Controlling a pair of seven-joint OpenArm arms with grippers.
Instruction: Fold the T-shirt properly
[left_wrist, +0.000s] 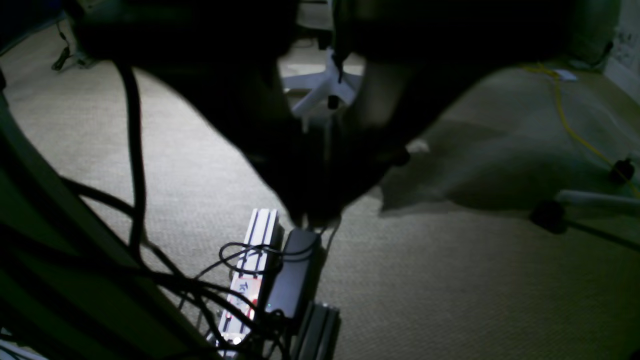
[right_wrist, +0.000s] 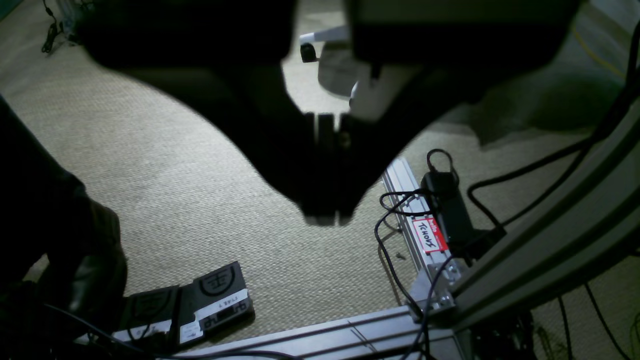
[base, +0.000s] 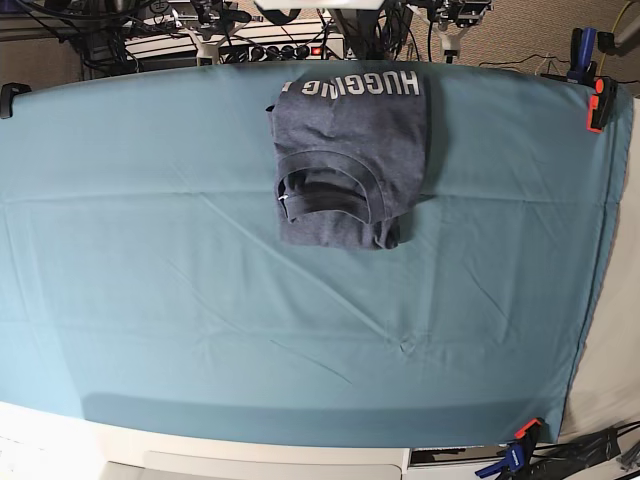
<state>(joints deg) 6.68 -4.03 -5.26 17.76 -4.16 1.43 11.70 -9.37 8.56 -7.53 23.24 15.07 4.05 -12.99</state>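
The left hand (left_wrist: 315, 215) appears in its own wrist view as a dark silhouette, fingers pressed together at the tips, pinching nothing. It hangs above pale woven carpet (left_wrist: 450, 280), away from the surface. Just below its tips lie a ribbed aluminium rail (left_wrist: 260, 235) and a black power brick (left_wrist: 295, 275), with black cables (left_wrist: 135, 165) looping over both. Farther off on the carpet are the white base of a chair (left_wrist: 325, 87) and a thin yellow cord (left_wrist: 570, 125).

The right hand (right_wrist: 327, 212) is likewise a dark shape in its wrist view, its fingers closed against each other with nothing between them, hanging over the same kind of carpet. To one side of it a metal rail (right_wrist: 405, 200) carries a red-and-white label (right_wrist: 430, 235) and a black adapter (right_wrist: 450, 210) trailing cables. Toward the near edge of that view sit two black foot pedals (right_wrist: 200, 300) with white labels.

In the base view both hands show at the top. A teal cloth (base: 150, 280) covers the surface and is clipped at its edges with clamps (base: 598, 100). The T-shirt (base: 350, 160), dark blue-grey, lies folded into a compact rectangle at the far middle of the surface. Its ribbed collar (base: 325, 185) faces up near the nearer end, and white block lettering (base: 350, 88) runs along the far edge.
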